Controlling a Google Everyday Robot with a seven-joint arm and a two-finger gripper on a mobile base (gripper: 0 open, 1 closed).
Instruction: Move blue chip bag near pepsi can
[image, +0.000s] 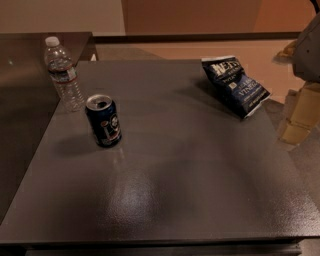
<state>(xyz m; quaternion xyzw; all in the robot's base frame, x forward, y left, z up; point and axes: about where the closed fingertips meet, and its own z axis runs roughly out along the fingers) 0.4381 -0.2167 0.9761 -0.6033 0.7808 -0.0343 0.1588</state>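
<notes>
The blue chip bag (234, 85) lies flat on the far right part of the dark table (180, 170), a dark navy bag with white lettering and a lighter blue panel. The pepsi can (103, 121) stands upright on the left side of the table, its silver top open. The two are well apart, with about half the table between them. My gripper (302, 107) is at the right edge of the view, beyond the table's right side and to the right of the bag, partly cut off. It touches nothing.
A clear plastic water bottle (63, 74) with a white cap stands at the table's far left edge, just behind the can. A second dark surface (25, 65) adjoins on the left. Tan floor lies beyond the far edge.
</notes>
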